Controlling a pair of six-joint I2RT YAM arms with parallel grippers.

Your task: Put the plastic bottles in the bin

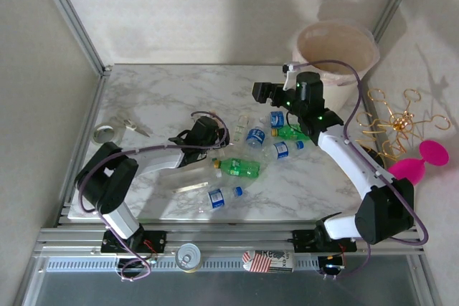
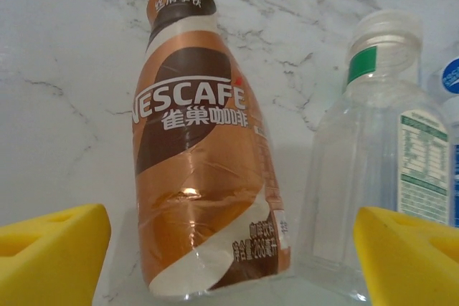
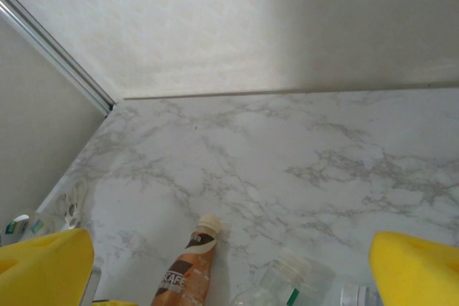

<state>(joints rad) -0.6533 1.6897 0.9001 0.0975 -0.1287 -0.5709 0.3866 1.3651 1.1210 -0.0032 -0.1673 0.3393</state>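
- "NESCAFE" is read in white capitals on the brown-and-orange label of the Nescafé bottle [image 2: 197, 170]. Chinese characters are printed beneath the name and on the dark band below the cream cap.
- A clear bottle [image 2: 366, 170] with a white cap and a green neck band is seen just beside it on the right. A panel of small green print is carried on its side, too fine to be read.
- The left gripper [image 2: 229, 238] is held wide open, with one of its yellow fingers [image 2: 50, 249] at each lower corner of the wrist view.
- The Nescafé bottle is laid on the marble table [image 2: 64, 105] between those fingers, cap pointing away and clear of the left-hand one. The clear bottle's base is found in the same gap.
- The right gripper [image 3: 229, 266] is likewise spread open, raised above the table.
- From above, a green bottle [image 1: 240, 168] with a yellow cap and a blue-labelled bottle [image 1: 255, 136] are seen lying mid-table among others.
- The bin [image 1: 337, 51] is placed beyond the table's far right corner, near the right gripper and well apart from the left.
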